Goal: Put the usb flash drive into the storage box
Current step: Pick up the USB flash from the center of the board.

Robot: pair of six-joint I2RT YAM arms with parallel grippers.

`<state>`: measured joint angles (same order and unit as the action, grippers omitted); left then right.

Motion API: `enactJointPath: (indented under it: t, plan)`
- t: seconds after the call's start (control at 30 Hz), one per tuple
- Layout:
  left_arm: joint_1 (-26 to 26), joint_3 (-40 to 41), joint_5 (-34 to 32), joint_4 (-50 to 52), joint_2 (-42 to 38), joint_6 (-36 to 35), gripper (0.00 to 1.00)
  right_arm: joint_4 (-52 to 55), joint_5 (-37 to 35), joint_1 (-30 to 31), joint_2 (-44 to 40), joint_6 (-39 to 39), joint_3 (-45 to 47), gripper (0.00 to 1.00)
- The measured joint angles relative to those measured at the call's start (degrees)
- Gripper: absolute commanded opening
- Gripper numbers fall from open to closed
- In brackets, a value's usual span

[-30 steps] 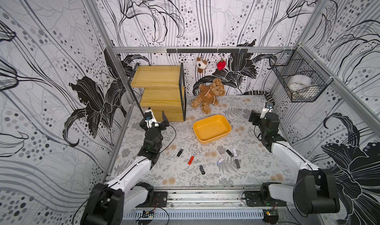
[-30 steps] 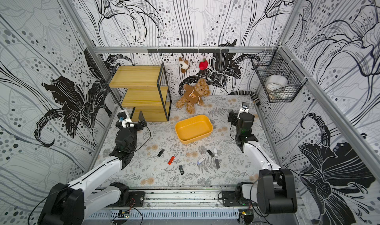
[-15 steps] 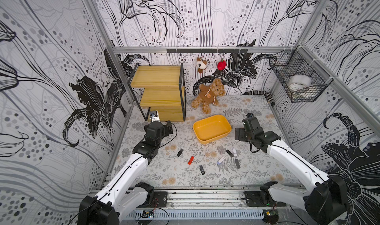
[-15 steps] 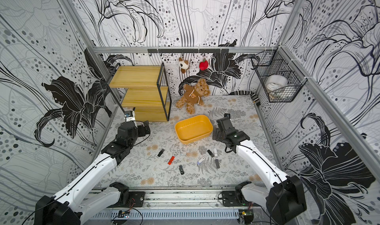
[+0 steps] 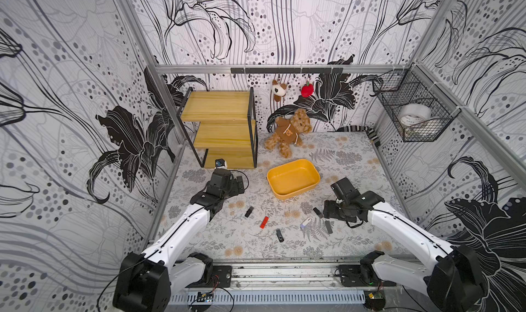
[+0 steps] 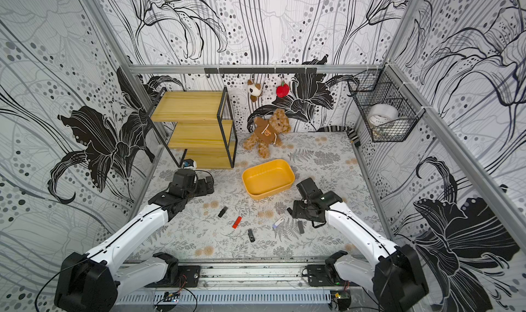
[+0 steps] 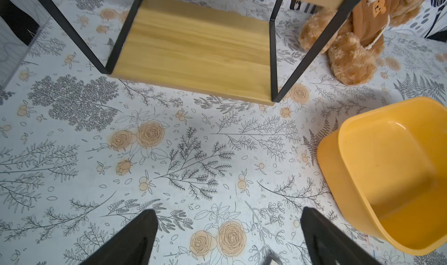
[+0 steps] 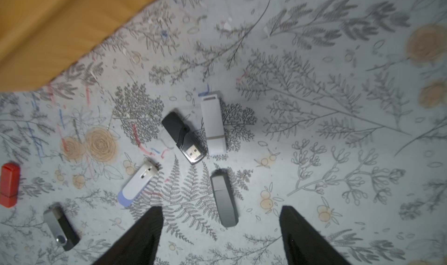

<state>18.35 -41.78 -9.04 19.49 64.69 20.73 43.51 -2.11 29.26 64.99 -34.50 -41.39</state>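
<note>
Since the grey flash drive [image 8: 223, 197] lies flat on the tabletop [image 5: 355, 159], with its near end showing between the fingertips of my right tool [image 8: 221, 209], I take it as the one I am lining up on. The step in hand is the approach, before any grasp. Just beyond it lie a black flash drive [image 8: 183, 138] with its plug bared and a white capped flash drive [image 8: 212, 123], side by side and almost touching. A white-and-lilac flash drive [image 8: 139, 184] lies off to one side, with a red flash drive [image 8: 9, 185] and a black-and-silver flash drive [image 8: 61, 226] farther out. All of them are scattered towards the tabletop's front edge, nearest my bases. The storage box [image 5: 297, 193] sits near the middle of the tabletop, close to the cluster, and shows nothing inside. My right tool hangs over the drives with its jaws apart and nothing between them. My left tool [image 7: 228, 210] is likewise spread and empty, over bare tabletop between the wooden shelf rack [image 7: 193, 51] and the box. Next, I judge, the right tool must drop until its fingers straddle the grey drive's narrow sides, close without nudging the neighbours, then lift and carry it over the box's rim. The drive is thin and low, so the fingers will need to reach nearly to the surface.
</note>
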Motion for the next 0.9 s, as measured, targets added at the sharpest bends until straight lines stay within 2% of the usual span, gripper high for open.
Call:
enactJointPath:
  t: [0.3, 0.9]
  plan:
    - [0.0, 0.13, 1.73, -0.02, 0.63, 0.7, 0.98, -1.16, 0.83, 4.57, 2.05, -2.8, 3.58, 0.65]
    - [0.0, 0.13, 3.39, -0.42, 4.85, 0.68, 0.98, -5.88, 0.2, 4.81, 10.34, -2.62, 4.15, 0.5]
